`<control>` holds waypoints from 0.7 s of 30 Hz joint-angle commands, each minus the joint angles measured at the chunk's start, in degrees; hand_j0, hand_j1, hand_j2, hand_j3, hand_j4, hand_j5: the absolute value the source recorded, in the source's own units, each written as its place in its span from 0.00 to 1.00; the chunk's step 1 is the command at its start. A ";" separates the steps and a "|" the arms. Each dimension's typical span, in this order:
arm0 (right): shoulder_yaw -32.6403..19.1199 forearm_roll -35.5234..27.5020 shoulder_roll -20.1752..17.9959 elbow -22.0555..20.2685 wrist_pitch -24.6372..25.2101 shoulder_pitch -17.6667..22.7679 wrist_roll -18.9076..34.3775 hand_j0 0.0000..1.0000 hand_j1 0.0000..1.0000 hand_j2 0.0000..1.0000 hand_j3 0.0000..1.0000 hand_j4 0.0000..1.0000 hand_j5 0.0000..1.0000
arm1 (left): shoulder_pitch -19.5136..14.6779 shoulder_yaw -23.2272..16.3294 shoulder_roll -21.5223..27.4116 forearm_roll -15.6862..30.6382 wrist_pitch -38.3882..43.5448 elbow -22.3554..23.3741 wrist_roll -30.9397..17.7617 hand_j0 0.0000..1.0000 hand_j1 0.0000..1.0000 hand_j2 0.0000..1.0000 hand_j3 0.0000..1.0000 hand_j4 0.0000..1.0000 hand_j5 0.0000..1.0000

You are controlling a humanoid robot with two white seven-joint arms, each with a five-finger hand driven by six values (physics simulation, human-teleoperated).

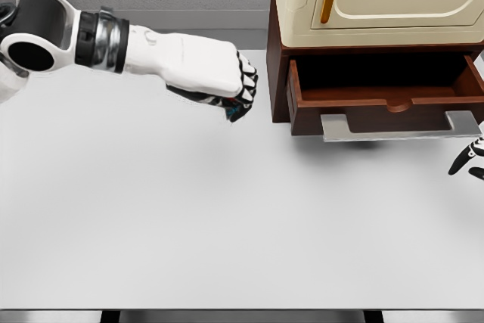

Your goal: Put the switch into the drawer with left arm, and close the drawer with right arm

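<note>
Above the table (pixel 227 247), the switch (pixel 236 110) is being carried in the tightly clenched left hand (pixel 219 73) toward the open drawer (pixel 386 104) for dropping in.

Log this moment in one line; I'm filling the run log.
left hand: shut on switch | drawer: open | right hand: beside handle

switch (pixel 236 109) mostly hidden inside left robot hand (pixel 219 75), right robot hand (pixel 470 158) cropped by edge
</note>
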 commanded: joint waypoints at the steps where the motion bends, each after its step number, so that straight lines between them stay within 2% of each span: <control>1: 0.01 -0.42 -0.06 -0.02 0.17 0.00 -0.02 0.50 0.50 0.50 0.50 0.50 0.50 | -0.18 0.12 -2.79 3.65 0.28 0.21 0.23 0.33 0.33 0.33 0.33 0.33 0.33; 3: 0.01 -0.42 -0.06 -0.02 0.17 0.00 -0.02 0.50 0.50 0.50 0.50 0.50 0.50 | -1.23 0.12 -4.64 4.71 0.28 0.12 0.14 0.33 0.33 0.33 0.33 0.33 0.33; 8: 0.01 -0.42 -0.06 -0.02 0.17 0.00 -0.02 0.50 0.50 0.50 0.50 0.50 0.50 | -3.43 0.12 -4.91 5.50 0.28 0.47 0.23 0.33 0.33 0.33 0.33 0.33 0.33; 10: 0.01 -0.42 -0.06 -0.02 0.17 0.00 -0.02 0.51 0.51 0.51 0.51 0.51 0.51 | -3.69 0.65 -7.36 5.50 0.28 1.35 0.23 0.33 0.33 0.33 0.33 0.33 0.33; 12: 0.01 -0.42 -0.06 -0.02 0.17 0.00 -0.02 0.51 0.51 0.51 0.51 0.51 0.51 | -4.31 0.65 -10.09 5.50 0.28 3.80 0.23 0.33 0.33 0.33 0.33 0.33 0.33; 15: 0.01 -0.42 -0.06 -0.02 0.17 0.00 -0.02 0.51 0.51 0.51 0.51 0.51 0.51 | -5.10 0.65 -16.59 5.41 0.28 11.98 0.14 0.33 0.33 0.33 0.33 0.33 0.33; 17: 0.01 -0.42 -0.06 -0.02 0.17 0.00 -0.02 0.52 0.52 0.52 0.52 0.52 0.52 | -5.72 0.65 -18.97 5.59 0.28 15.50 0.23 0.33 0.33 0.33 0.33 0.33 0.33; 21: 0.01 -0.42 -0.06 -0.02 0.17 -0.09 -0.02 0.53 0.53 0.53 0.53 0.53 0.53 | -5.89 1.52 -22.57 6.99 0.28 16.91 0.31 0.34 0.34 0.34 0.34 0.34 0.34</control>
